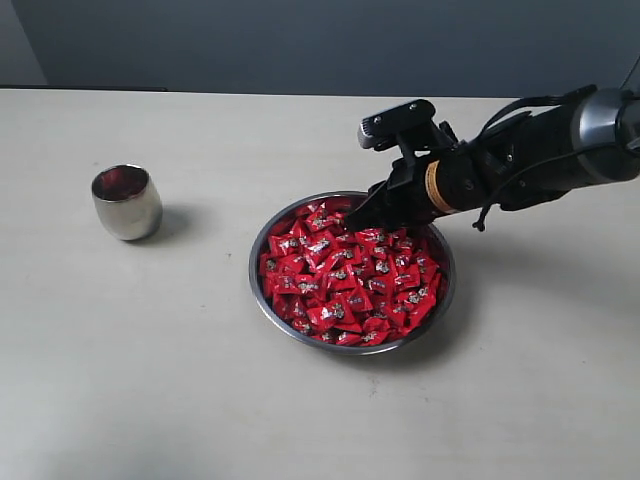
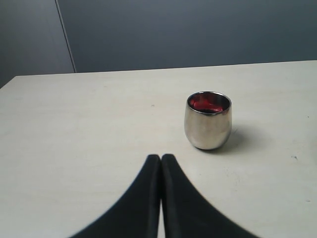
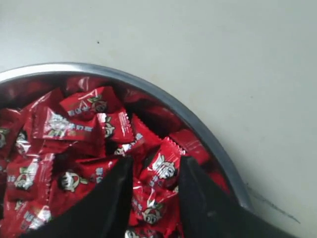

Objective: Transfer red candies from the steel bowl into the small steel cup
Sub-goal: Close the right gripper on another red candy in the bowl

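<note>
Work mostly remains: small steel cup (image 1: pixel 126 205) holds little red, steel bowl (image 1: pixel 253 280) is full of red candies (image 1: pixel 345 280). Right pincer (image 3: pixel 154 162) sits open among them; left pincer (image 2: pixel 161 158) is clenched.

- Steel bowl (image 1: pixel 253 285): polished metal with a thin, reflective rim.
- Small steel cup (image 2: pixel 207 126): smooth polished metal, mirror-like outer wall.
- Red candies (image 1: pixel 345 280): glossy, crinkled wrappers with bright highlights.
- Desk (image 1: pixel 150 380): pale, matt, smooth surface with a few faint specks.
- Left tool (image 2: pixel 160 157), right tool (image 3: pixel 156 161): smooth, matt black fingers.
</note>
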